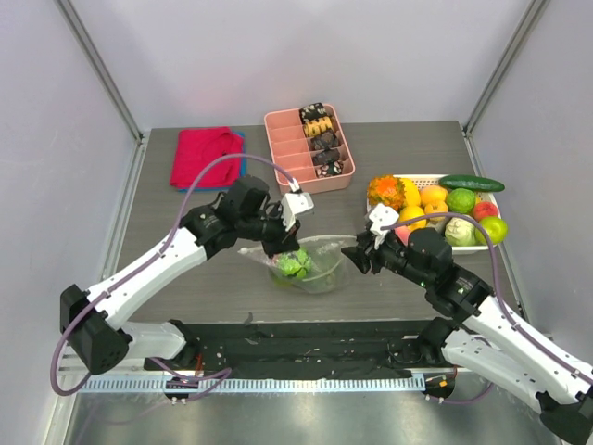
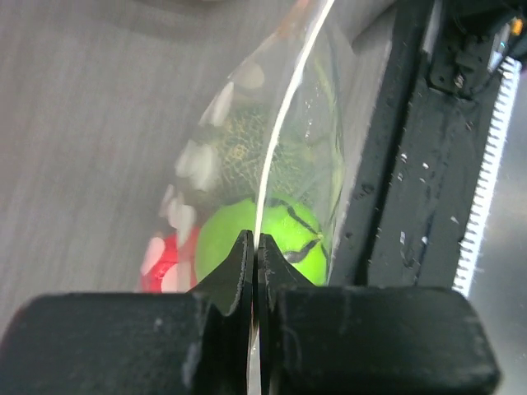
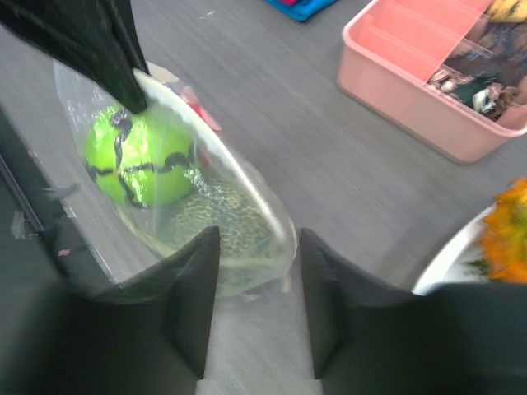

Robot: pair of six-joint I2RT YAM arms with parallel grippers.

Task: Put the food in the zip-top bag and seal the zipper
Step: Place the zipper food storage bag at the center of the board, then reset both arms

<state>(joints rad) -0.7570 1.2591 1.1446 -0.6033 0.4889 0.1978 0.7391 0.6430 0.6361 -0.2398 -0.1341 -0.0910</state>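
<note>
Slippage looks likeliest: the left gripper (image 1: 282, 245), arm reaching in low across the desk (image 1: 417, 158), is clamped on only a sliver of the bag's (image 1: 320, 269) edge, and the food (image 1: 295, 264) inside it, at the desk's middle, could drag that free. The right gripper (image 1: 356, 256), arm stretched leftward, holds its jaws apart at the bag's other end and might pinch loose film.

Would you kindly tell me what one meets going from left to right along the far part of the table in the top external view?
red cloth → pink tray with rolled-up cloth items → white basket of fruit and vegetables
</note>
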